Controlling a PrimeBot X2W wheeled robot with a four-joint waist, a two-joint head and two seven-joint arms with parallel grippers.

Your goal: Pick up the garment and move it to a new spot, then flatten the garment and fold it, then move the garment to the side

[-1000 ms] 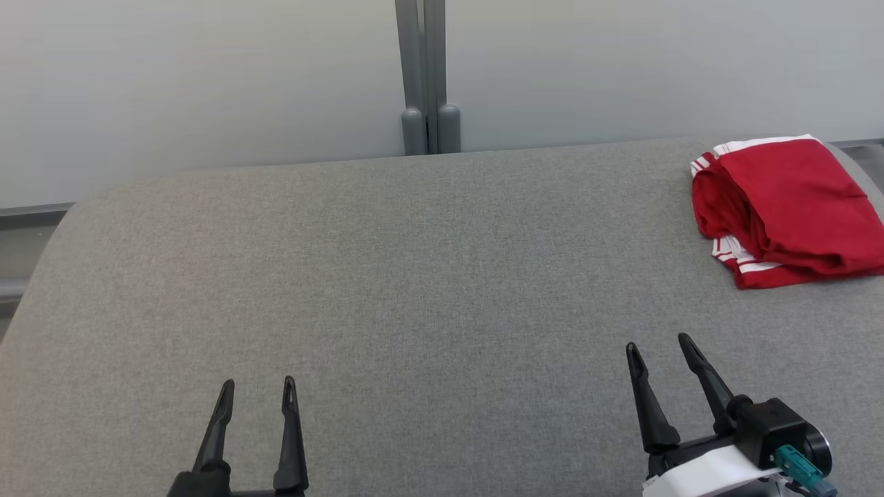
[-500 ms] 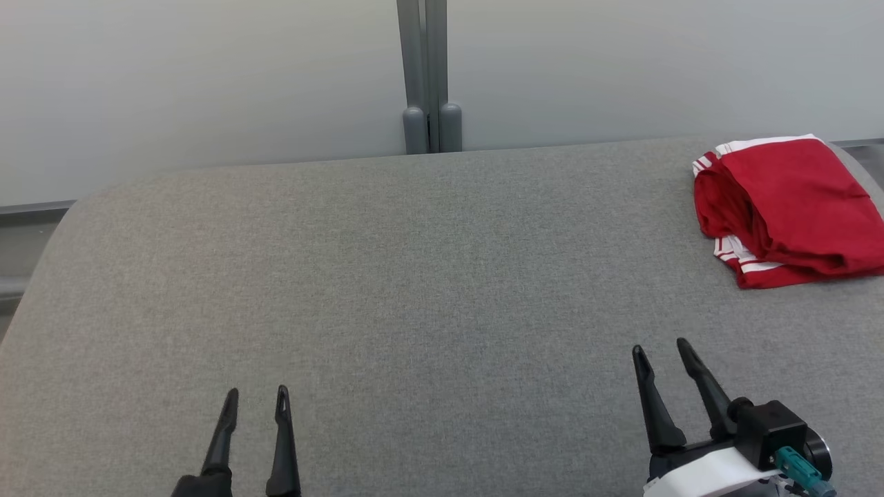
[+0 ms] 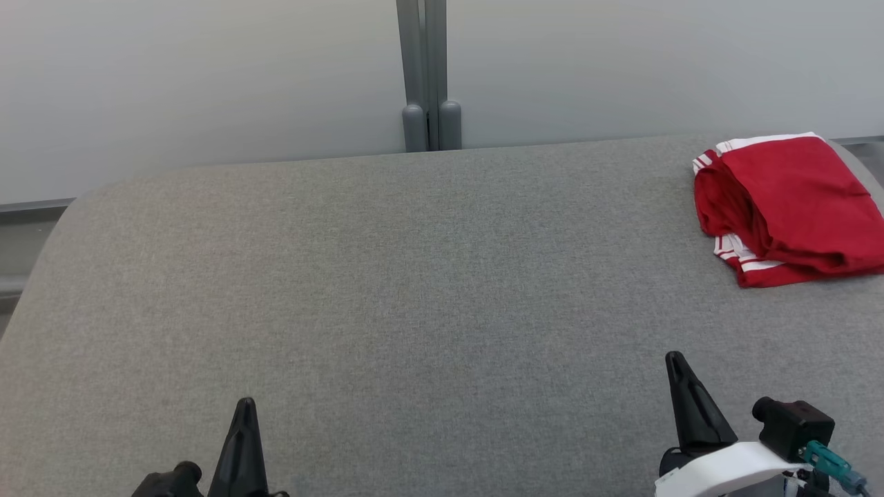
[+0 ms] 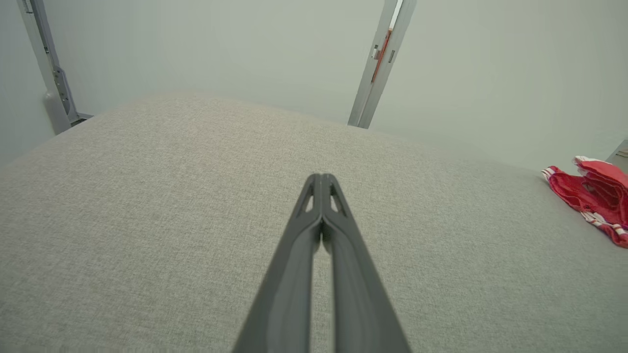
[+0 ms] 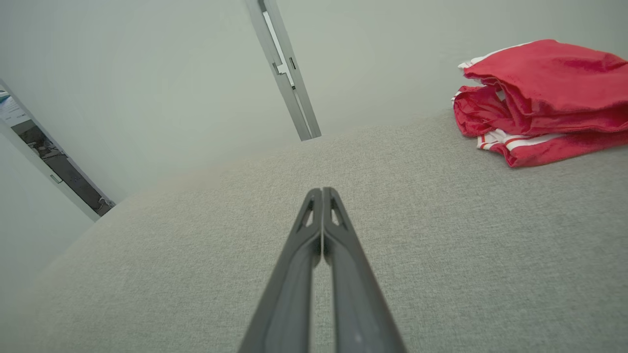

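Observation:
The garment [image 3: 794, 207] is red with white stripes, folded in a pile at the far right of the grey table [image 3: 414, 276]; it appears too in the left wrist view [image 4: 591, 196] and the right wrist view [image 5: 544, 98]. My left gripper [image 3: 244, 404] hovers near the front left edge, shut with nothing in it, its fingertips pressed together [image 4: 321, 177]. My right gripper [image 3: 673, 357] sits at the front right, well short of the garment, also shut and empty [image 5: 322, 191].
A grey post [image 3: 427, 76] rises behind the table's far edge against a pale wall [image 3: 207, 83]. The table's corners are rounded, and a dark floor strip [image 3: 21, 235] lies off its left side.
Both grippers have shut from open and drawn back toward the near edge. The garment has stayed put.

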